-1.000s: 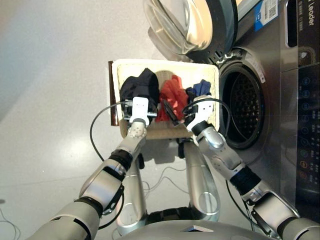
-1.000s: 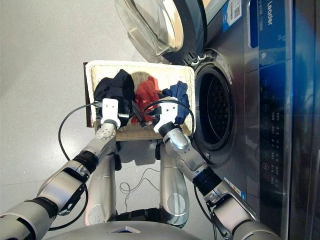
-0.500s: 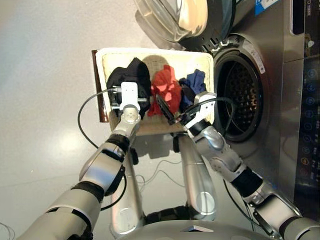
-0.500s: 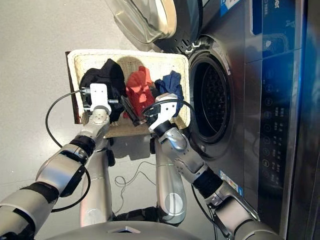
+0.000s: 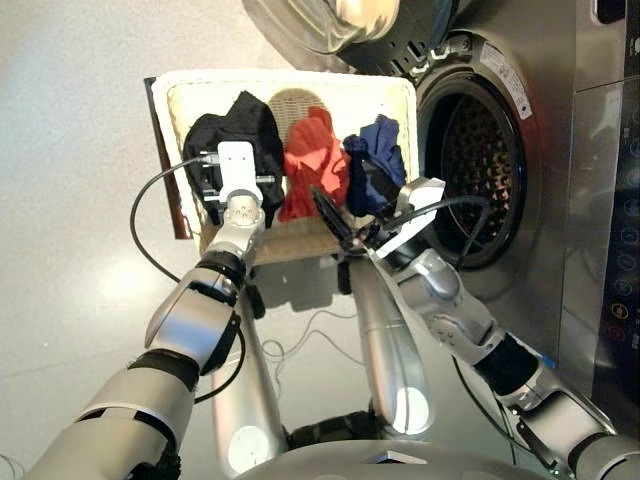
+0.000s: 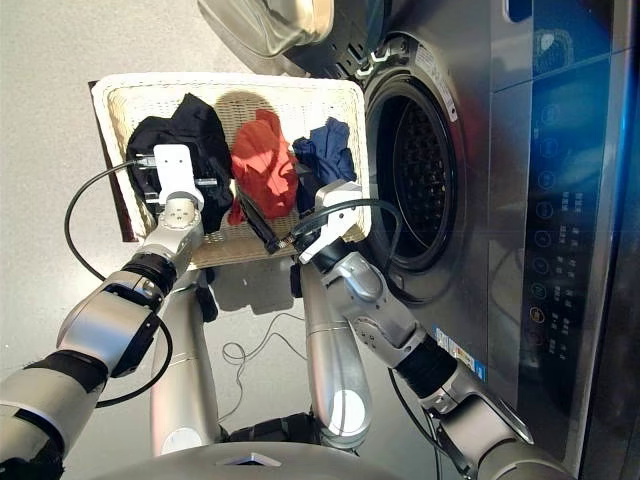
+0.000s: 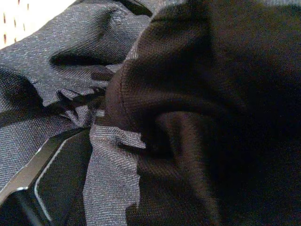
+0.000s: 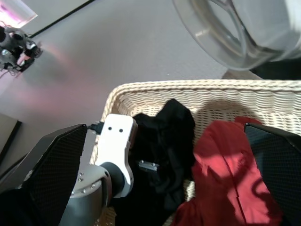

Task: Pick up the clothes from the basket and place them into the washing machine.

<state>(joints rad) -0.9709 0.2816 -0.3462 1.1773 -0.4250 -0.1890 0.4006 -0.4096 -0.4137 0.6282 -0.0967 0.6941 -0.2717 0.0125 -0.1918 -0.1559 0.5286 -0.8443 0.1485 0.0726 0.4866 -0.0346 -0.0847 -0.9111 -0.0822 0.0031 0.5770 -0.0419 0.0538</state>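
The cream wicker basket lies on the floor in front of the washing machine, whose porthole stands open. In the basket lie a black garment on the left, a coral-red one in the middle and a navy one on the right. My left gripper is pressed down into the black garment, which fills the left wrist view. Over the basket's near edge, between the red and navy garments, my right gripper is open and holds nothing; its fingers stand wide apart.
The machine's glass door hangs open above the basket's far right corner. A dark brown board runs along the basket's left side. Loose cables trail on the grey floor. A dark control panel rises at the right.
The camera has tilted, shifting the whole picture. My left gripper has sunk further onto the black garment. My right wrist has turned and drawn back from the navy garment.
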